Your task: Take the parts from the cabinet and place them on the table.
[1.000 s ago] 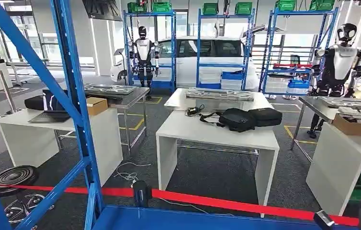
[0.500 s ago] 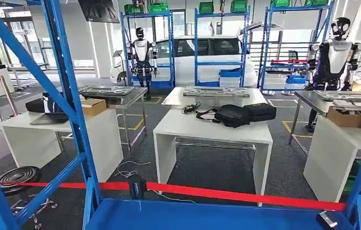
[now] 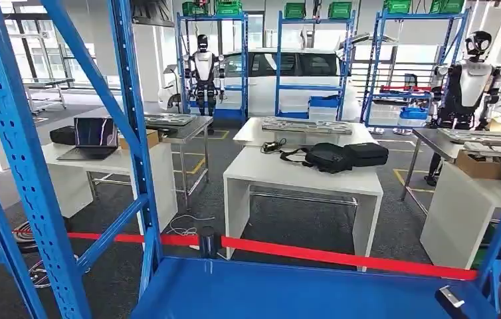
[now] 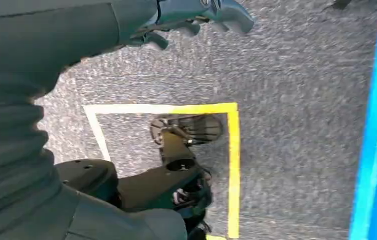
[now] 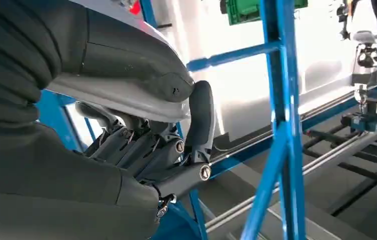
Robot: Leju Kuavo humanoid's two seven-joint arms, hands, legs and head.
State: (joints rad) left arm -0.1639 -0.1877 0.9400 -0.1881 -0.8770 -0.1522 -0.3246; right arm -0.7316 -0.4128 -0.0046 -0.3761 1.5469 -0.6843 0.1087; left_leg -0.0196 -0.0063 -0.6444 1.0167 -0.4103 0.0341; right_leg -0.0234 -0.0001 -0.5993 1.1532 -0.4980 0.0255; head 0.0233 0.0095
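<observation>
Barely started, we judge: head view shows the blue cabinet (image 3: 135, 133) with its shelf (image 3: 288, 292), white tabletop (image 3: 301, 176) beyond; parts we can't spot. Left wrist: left hand (image 4: 196, 15) spread, holding nothing. Right wrist: right hand (image 5: 151, 145), fingers curled, nothing held.

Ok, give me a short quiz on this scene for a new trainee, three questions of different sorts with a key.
1. True or false: the black bag lies on the middle white table, beyond the red tape.
2. What stands open on the white desk at the left? A) a laptop B) a toolbox C) a drinks bottle
3. Fill in: the car behind the far blue racks is ____.

Key: 1 true; 2 A; 3 white.
</observation>
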